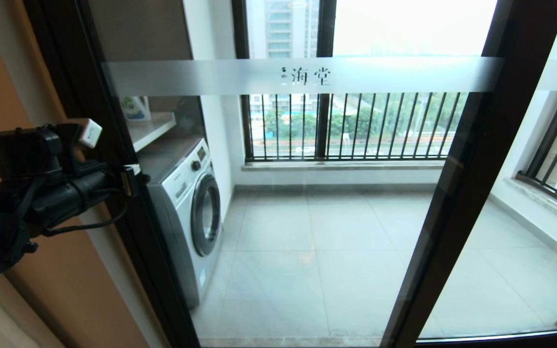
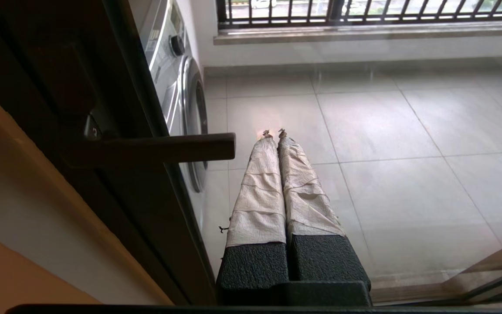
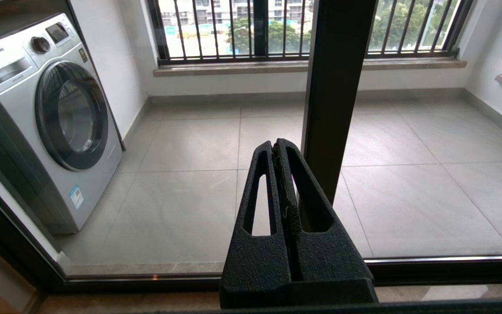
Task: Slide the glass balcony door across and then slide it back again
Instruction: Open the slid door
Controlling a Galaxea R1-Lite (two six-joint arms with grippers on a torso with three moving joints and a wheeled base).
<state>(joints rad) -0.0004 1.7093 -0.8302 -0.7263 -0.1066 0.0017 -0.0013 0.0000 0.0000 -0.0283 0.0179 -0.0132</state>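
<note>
Daylight entered from outer window, 12 o'clock in head view. Sky at 1 o'clock overexposed, washed white. Balcony floor tiles carried broad soft sheen; same sheen in left wrist view. Interior wall at 8 o'clock dim, warm-toned. Door frame backlit, near-silhouette, detail lost. Frosted band evenly lit, characters legible. Head view showed wide-angle distortion: verticals leaned outward toward edges. Faint reflections on glass. Left arm underexposed. Shadows soft, diffuse.
</note>
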